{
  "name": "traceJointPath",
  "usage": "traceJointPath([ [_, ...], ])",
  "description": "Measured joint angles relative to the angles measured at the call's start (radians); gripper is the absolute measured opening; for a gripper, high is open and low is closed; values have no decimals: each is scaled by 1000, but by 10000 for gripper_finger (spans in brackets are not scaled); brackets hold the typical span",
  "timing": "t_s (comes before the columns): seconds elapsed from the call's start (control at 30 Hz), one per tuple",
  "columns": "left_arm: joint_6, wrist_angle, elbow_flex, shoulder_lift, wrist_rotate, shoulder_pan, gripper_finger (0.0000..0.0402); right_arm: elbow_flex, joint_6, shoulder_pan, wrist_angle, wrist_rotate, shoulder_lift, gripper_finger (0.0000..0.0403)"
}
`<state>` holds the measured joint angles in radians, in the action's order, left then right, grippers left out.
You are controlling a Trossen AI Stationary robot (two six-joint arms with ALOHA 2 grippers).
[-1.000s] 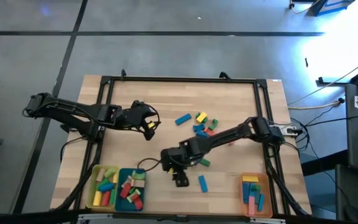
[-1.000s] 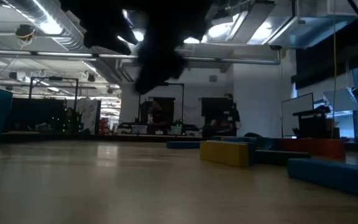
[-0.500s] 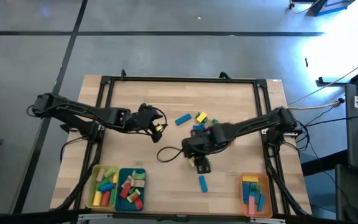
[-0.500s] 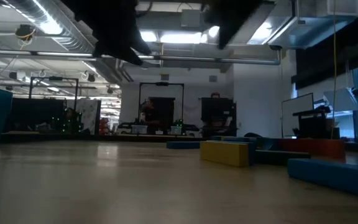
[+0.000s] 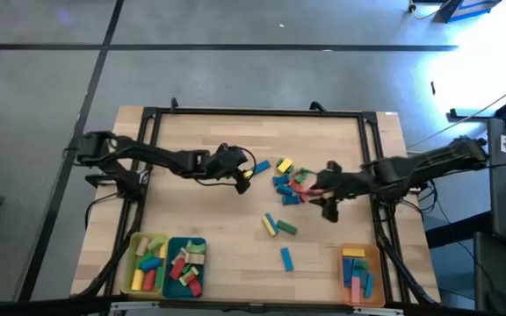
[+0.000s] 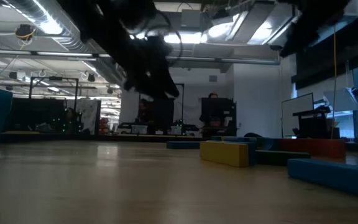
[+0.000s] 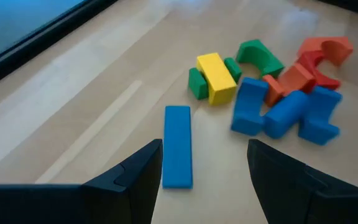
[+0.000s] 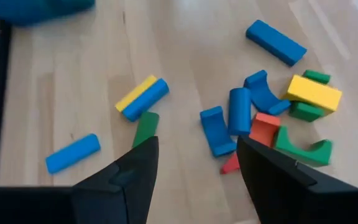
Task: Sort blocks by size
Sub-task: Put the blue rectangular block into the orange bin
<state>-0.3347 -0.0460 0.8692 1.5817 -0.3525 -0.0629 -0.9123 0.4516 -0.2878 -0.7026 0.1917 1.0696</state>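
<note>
A heap of blocks [image 5: 289, 180] in blue, red, green and yellow lies right of the table's middle. A flat blue bar [image 7: 178, 146] lies apart on its left side. My left gripper [image 5: 245, 173] hangs open just left of that bar, its fingers [image 7: 135, 177] pointing at the bar without touching it. My right gripper [image 5: 328, 207] hovers open at the heap's right side, above the table, and holds nothing [image 8: 194, 163]. A yellow and a blue bar [image 5: 271, 226], a green block [image 5: 287, 229] and a blue bar [image 5: 286, 258] lie loose nearer the front.
At the front left stand a yellow tray [image 5: 135, 279] and a teal tray [image 5: 171, 281], each with mixed blocks. An orange tray [image 5: 378, 279] with blue and yellow bars stands at the front right. A dark frame [image 5: 253, 111] borders the tabletop.
My right gripper has swung from the front middle, by the teal tray, toward the table's right and far side, rising and turning, and now hangs by the heap. My left gripper has gone right and down toward the blue bar. No block has moved.
</note>
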Motion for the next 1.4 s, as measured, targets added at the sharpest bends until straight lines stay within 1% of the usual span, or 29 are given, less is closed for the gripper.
traceJointPath([
  [0.13,31,-84,6,85,49,-34,214,197,49,0,153,0,-170,218],
  [0.23,74,-113,25,142,62,-42,214,317,81,0,289,13,-247,218],
  [0.37,136,-127,54,202,62,-43,214,436,94,0,463,36,-278,218],
  [0.43,148,-129,66,225,62,-43,214,470,94,0,492,36,-276,218],
  [0.6,196,-130,68,268,41,-45,214,503,94,0,506,36,-255,218],
  [0.83,239,-159,69,301,16,-46,214,506,94,0,524,34,-250,218],
  [1.03,233,-150,68,317,9,-57,214,506,94,0,531,26,-250,218],
  [1.4,213,-187,68,374,12,-77,213,506,94,-1,554,26,-250,218],
])
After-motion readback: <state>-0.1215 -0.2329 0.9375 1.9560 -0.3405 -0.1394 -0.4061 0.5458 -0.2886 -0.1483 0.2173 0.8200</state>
